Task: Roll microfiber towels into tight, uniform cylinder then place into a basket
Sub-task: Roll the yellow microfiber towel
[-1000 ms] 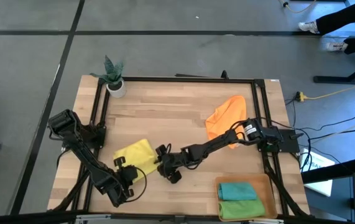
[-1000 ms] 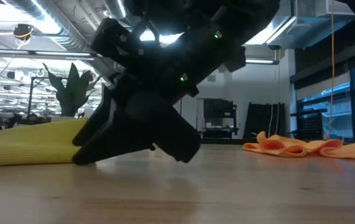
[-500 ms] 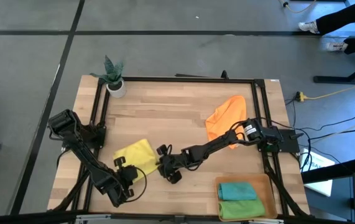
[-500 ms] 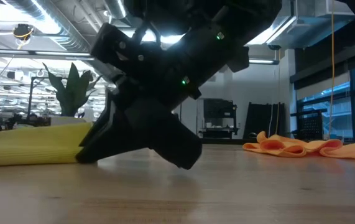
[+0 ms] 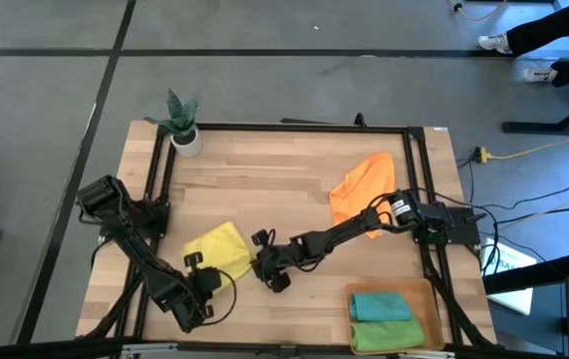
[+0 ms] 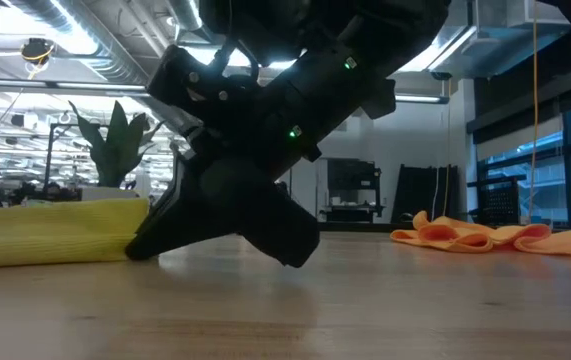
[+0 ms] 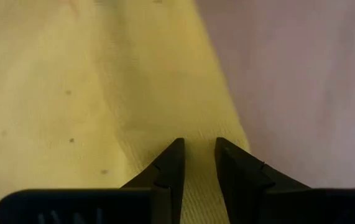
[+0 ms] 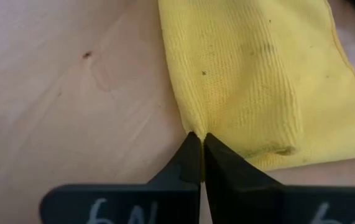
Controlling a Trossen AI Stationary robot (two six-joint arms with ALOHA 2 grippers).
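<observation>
The yellow towel lies flat on the table left of centre and also shows in the low view. My left gripper is at its near corner, open over the cloth. My right gripper is shut on the towel's right edge. An orange towel lies crumpled at the far right. The basket at the near right holds a folded teal towel and a folded green towel. My left gripper holds its two fingers open above the yellow towel, close to the towel's edge at the near corner. The fingers come steeply from above. The towel stays lying on the table. My right gripper pinches the yellow towel's right edge between its fingertips. It comes slanting down from the table's right. Whether one layer or several is caught, I cannot tell. The cloth rests on the wood.
A small potted plant stands at the far left corner. A black frame runs round the tabletop. Bare wood lies between the yellow towel and the orange one.
My right gripper has shut on the yellow towel's right edge without shifting place. In the low view the towel's end beside it now stands a little higher and squarer than before.
</observation>
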